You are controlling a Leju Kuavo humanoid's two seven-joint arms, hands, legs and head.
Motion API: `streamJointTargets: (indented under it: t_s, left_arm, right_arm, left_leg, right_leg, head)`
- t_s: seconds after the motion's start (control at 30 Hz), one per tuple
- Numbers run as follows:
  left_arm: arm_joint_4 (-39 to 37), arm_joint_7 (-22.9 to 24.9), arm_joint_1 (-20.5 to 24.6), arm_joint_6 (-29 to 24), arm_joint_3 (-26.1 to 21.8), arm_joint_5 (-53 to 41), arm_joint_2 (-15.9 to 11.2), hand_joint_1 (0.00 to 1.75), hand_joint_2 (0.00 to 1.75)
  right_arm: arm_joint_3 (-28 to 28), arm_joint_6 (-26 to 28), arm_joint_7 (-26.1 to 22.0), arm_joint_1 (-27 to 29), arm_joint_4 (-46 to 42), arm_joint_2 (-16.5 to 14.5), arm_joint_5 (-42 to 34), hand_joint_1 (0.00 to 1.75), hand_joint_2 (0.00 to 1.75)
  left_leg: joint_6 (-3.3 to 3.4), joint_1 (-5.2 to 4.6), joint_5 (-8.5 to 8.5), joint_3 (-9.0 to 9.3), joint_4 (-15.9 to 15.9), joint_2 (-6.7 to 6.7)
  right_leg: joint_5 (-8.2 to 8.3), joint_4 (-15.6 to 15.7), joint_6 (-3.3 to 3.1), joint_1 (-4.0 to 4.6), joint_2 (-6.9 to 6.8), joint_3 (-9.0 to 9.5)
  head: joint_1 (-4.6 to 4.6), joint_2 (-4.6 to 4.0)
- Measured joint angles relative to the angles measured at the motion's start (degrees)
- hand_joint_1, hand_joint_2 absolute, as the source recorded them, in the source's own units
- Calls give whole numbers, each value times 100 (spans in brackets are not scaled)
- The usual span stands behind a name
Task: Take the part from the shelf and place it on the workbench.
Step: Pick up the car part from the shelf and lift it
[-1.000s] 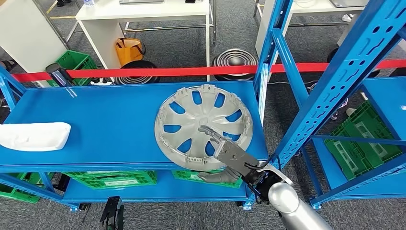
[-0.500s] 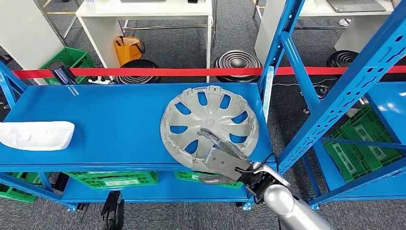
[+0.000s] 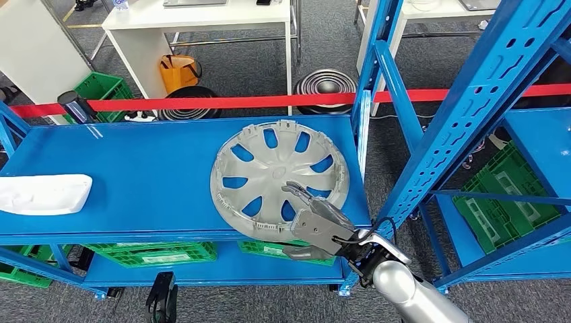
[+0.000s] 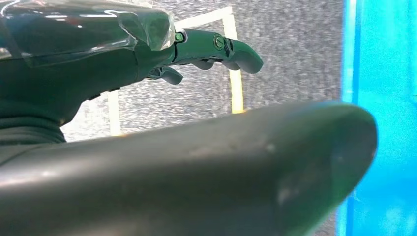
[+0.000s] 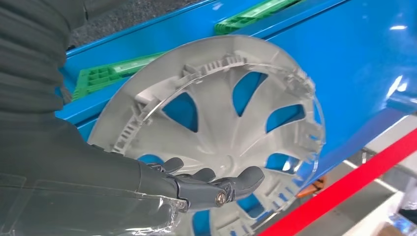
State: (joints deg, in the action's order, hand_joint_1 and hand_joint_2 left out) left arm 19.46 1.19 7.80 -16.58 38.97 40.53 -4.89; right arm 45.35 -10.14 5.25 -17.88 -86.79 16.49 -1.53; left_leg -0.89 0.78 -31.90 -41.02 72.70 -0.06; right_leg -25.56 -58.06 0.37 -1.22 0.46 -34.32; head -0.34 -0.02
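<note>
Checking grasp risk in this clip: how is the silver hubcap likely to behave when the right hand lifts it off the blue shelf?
The hubcap is probably light for its size: thin moulded shell with many cut-out openings. It likely flexes slightly, since the open right hand is only at the near rim, overhanging the shelf edge. Held at one edge, the wide disc may sag or swing; the small rim clips look breakable.

white tray (image 3: 42, 194) cut by frame edge

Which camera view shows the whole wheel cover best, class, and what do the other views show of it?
The head view: the whole silver wheel cover lies on the blue shelf, with the right hand open at its near edge. The right wrist view shows its ribbed inner face close up, partly behind the hand. The left wrist view looks at the floor beside the shelf.
</note>
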Motion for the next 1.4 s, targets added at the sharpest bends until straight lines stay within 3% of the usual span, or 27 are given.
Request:
streamJointTargets:
  t_s: [0.07,0.13,0.27,0.33,0.4,0.47,0.5,0.57,0.6,0.67,0.8,0.83,0.9,0.97,1.0,1.03,1.07,1.13,1.17,1.3,1.33,1.4]
  left_arm:
    - [-27,25,-17,-3,0,-19,-17,0,0]
    - [-47,25,-16,-3,1,-26,-34,0,0]
    - [-79,25,-19,-6,1,-32,-56,0,0]
    - [-85,45,-17,-10,1,-35,-49,0,0]
    - [-99,98,-21,-16,0,-39,-44,0,0]
    - [-125,131,-37,-20,0,-40,-44,0,0]
    - [-137,132,-46,-20,0,-39,-44,0,0]
    - [-154,131,-56,-19,0,-38,-43,0,0]
    - [-160,128,-57,-18,0,-37,-42,0,0]
    - [-170,122,-56,-18,-1,-35,-46,0,0]
    - [-183,117,-54,-18,0,-33,-46,0,0]
    - [-184,117,-53,-18,-1,-33,-48,0,0]
    - [-189,117,-53,-18,-1,-33,-52,0,0]
    - [-196,117,-57,-18,-1,-37,-51,0,0]
    - [-198,118,-57,-19,0,-42,-48,0,0]
    - [-199,122,-53,-21,0,-49,-46,0,0]
    - [-199,129,-46,-29,0,-54,-46,0,0]
    - [-201,141,-18,-57,-2,-59,-50,0,0]
    - [-202,142,-3,-72,-5,-57,-51,0,0]
    - [-205,132,29,-89,-65,-32,-49,0,0]
    - [-205,128,43,-88,-80,-27,-43,0,0]
    - [-204,125,79,-88,-96,-22,-31,0,0]
  right_arm:
    - [-4,20,11,7,0,14,2,0,175]
    - [-7,22,14,7,0,22,2,0,175]
    - [-8,28,15,19,-1,34,3,0,175]
    - [-11,38,17,11,-1,52,15,0,175]
    - [-5,46,35,26,10,70,45,0,175]
    - [4,48,55,61,37,82,88,0,175]
    - [11,45,60,71,53,87,112,0,175]
    - [30,30,68,70,84,97,156,0,175]
    - [43,17,77,64,102,101,179,0,175]
    - [76,-8,95,52,133,105,222,0,175]
    - [140,-33,117,31,216,118,280,0,175]
    - [151,-42,117,25,232,119,288,0,175]
    - [172,-57,117,20,259,119,297,0,175]
    - [197,-84,123,17,295,122,316,0,175]
    - [214,-104,131,11,315,125,335,0,175]
    - [233,-135,140,-3,336,126,362,0,175]
    - [256,-173,147,-27,358,127,392,0,175]
    - [314,-266,151,-112,413,128,451,0,175]
    - [359,-316,148,-168,448,127,474,0,175]
    - [565,-508,121,-414,597,120,508,0,175]
    - [606,-547,118,-497,642,118,507,0,175]
    - [691,-616,115,-655,753,115,500,0,175]
  left_leg:
    - [95,-23,387,350,-750,-3]
    - [188,-67,571,639,-1344,-2]
    - [267,-89,622,763,-1586,11]
    - [308,-61,698,843,-1711,24]
    - [323,-67,718,849,-1731,27]
    - [319,-73,715,841,-1722,22]
    - [312,-73,710,839,-1711,16]
    - [276,-70,683,836,-1667,1]
    - [245,-83,661,825,-1635,-4]
    - [187,-103,622,796,-1572,-8]
    - [106,-82,510,716,-1428,-5]
    - [72,-67,380,624,-1227,-4]
    - [5,-39,16,288,-503,-2]
    - [-20,-22,-155,-6,81,-1]
    - [-13,-18,-83,-19,81,-1]
    - [9,-18,92,91,-164,-1]
    - [46,-22,311,283,-567,-3]
    - [128,-50,564,636,-1285,-5]
    - [157,-69,590,716,-1455,-5]
    - [248,-81,641,792,-1622,9]
    - [276,-68,677,819,-1671,14]
    - [306,-64,712,834,-1707,18]
  right_leg:
    - [-3,2,1,18,16,18]
    - [-2,5,9,42,23,14]
    - [-9,10,91,52,10,-12]
    - [-176,-308,89,60,-3,-168]
    - [-476,-1039,64,44,-8,-516]
    - [-615,-1537,105,30,-9,-760]
    - [-553,-1460,154,22,-11,-726]
    - [-259,-717,253,3,-25,-357]
    - [-132,-342,262,6,-34,-156]
    - [-24,30,193,19,-39,39]
    - [-2,41,47,-10,-25,41]
    - [3,48,23,-27,-24,48]
    - [0,47,-7,-22,-24,51]
    - [-4,45,-11,-8,-23,51]
    - [-6,44,-11,-3,-21,55]
    - [-7,45,-9,2,-15,62]
    - [-8,46,-8,7,-8,70]
    - [-4,47,3,31,7,66]
    - [1,49,14,40,10,56]
    - [-23,10,99,39,1,-2]
    - [-112,-158,95,40,-5,-86]
    - [-415,-855,58,37,-12,-414]
  head:
    - [3,0]
    - [3,0]
    - [1,0]
    - [13,0]
    - [19,0]
    - [17,0]
    - [17,0]
    - [19,0]
    - [18,0]
    - [10,0]
    - [7,0]
    - [3,0]
    - [-2,0]
    - [-1,0]
    - [-1,0]
    - [-2,0]
    - [-2,0]
    - [1,0]
    - [1,0]
    - [3,0]
    - [6,0]
    - [13,0]
